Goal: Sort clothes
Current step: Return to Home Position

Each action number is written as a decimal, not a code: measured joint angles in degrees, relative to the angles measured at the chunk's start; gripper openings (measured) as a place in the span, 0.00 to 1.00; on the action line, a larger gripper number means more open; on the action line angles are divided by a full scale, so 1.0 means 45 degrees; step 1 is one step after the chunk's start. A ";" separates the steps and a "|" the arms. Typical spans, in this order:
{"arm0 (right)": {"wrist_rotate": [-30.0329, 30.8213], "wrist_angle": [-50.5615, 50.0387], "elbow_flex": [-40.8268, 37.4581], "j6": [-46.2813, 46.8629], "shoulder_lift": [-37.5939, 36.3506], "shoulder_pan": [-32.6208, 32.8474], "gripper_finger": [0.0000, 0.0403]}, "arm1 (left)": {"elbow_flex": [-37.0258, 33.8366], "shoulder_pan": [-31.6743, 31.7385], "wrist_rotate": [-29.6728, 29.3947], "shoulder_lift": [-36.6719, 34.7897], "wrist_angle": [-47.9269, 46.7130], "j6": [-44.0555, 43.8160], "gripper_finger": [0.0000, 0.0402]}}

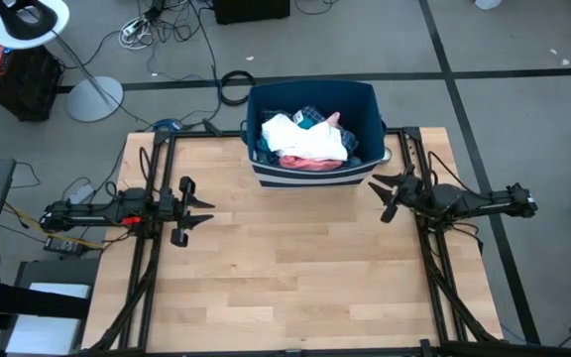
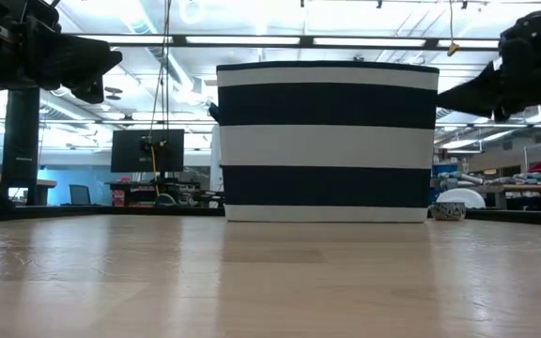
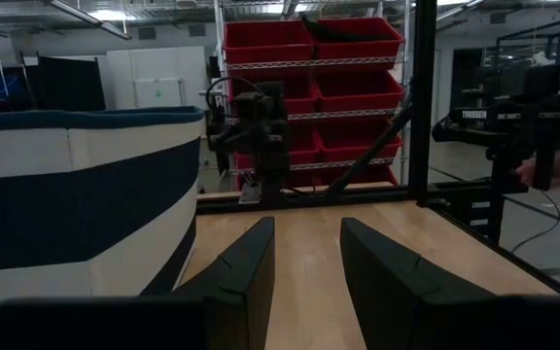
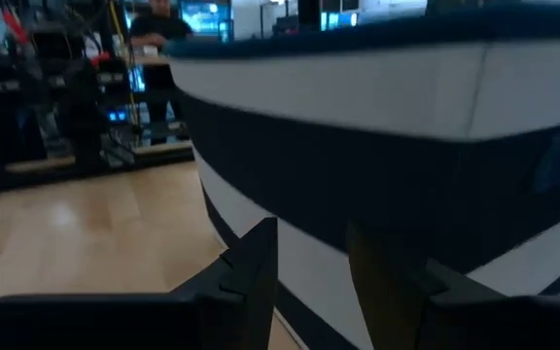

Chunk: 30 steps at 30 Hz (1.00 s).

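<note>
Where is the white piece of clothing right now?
In the high view, the white garment lies inside the blue bin at the far edge of the table, on the pile's left, right beside the salmon pink garment.

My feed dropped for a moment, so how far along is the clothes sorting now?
Sorting looks not yet begun: the clothes are piled in the blue bin, white and pink on top, and no garment shows on the table. Nothing is in hand: the left gripper and right gripper hang open and empty on either side. Probably all the sorting is left.
</note>
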 joint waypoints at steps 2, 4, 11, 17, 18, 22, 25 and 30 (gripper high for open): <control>-0.0008 0.0227 0.0000 0.0003 -0.0005 0.0000 0.32 | 0.0000 0.0001 0.0000 0.0000 0.0000 0.0001 0.31; -0.0033 0.0236 0.0000 -0.0001 -0.0005 0.0000 0.32 | 0.0000 -0.0002 0.0000 0.0000 0.0000 -0.0003 0.31; -0.0038 0.0314 0.0005 -0.0001 -0.0005 0.0000 0.32 | 0.0001 0.0002 0.0000 -0.0001 0.0000 0.0001 0.31; -0.0042 0.0329 0.0019 -0.0001 -0.0005 0.0000 0.32 | 0.0000 0.0003 0.0000 0.0000 0.0000 -0.0004 0.31; -0.0042 0.0329 0.0019 -0.0001 -0.0005 0.0000 0.32 | 0.0000 -0.0001 0.0000 -0.0001 0.0000 -0.0001 0.31; -0.0042 0.0338 0.0019 -0.0001 -0.0005 0.0000 0.32 | 0.0002 0.0001 0.0000 -0.0001 0.0000 -0.0001 0.31; -0.0043 0.0343 0.0024 -0.0001 -0.0005 0.0000 0.32 | 0.0002 -0.0001 0.0000 -0.0002 0.0000 0.0001 0.31; -0.0047 0.0364 0.0034 -0.0001 -0.0005 0.0000 0.32 | 0.0000 -0.0002 0.0000 0.0000 0.0000 -0.0004 0.31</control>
